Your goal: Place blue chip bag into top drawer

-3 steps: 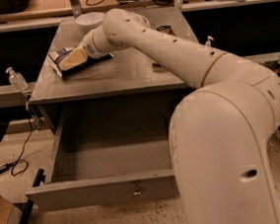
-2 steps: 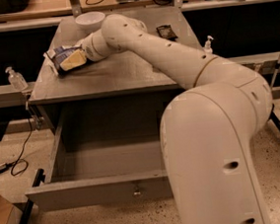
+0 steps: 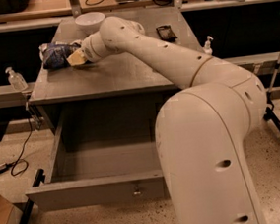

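- Gripper [image 3: 74, 57] at left rear of cabinet top [image 3: 126, 76], right beside blue chip bag [image 3: 55, 53]; you can't tell whether it grips.
- Top drawer [image 3: 93, 192] stands open below, ready for your drop.

End effector [image 3: 75, 56] moved left (apparently against blue chip bag [image 3: 54, 54]), arm [image 3: 174, 61] shifting left

Blue chip bag [image 3: 55, 54] lies on cabinet top [image 3: 119, 75] beside claw [image 3: 77, 57]; top drawer [image 3: 95, 191] open.
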`<state>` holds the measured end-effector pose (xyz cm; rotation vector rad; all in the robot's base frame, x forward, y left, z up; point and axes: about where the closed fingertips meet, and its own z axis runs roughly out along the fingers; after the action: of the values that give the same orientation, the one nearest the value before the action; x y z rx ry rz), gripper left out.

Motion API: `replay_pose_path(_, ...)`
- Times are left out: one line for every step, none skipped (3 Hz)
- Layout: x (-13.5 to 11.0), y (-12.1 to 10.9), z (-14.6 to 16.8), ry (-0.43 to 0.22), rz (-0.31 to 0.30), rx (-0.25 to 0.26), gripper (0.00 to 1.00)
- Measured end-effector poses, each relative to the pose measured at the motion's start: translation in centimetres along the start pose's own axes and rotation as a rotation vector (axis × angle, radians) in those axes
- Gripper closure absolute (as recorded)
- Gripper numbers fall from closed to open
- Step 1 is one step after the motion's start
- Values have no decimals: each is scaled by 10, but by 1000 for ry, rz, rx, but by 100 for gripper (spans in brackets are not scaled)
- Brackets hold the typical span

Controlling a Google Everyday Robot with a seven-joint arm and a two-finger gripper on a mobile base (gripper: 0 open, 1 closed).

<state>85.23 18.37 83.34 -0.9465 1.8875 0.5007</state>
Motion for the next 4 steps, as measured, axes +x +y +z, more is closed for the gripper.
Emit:
replay_pose_path(-8, 3, -16, 3, -25, 14, 83)
replay_pose_path(-16, 11, -38, 15, -47, 15, 100)
replay_pose_path(-16, 28, -101, 64, -47, 17, 100)
replay_pose_path(-2, 44, -159, 125, -55, -30, 100)
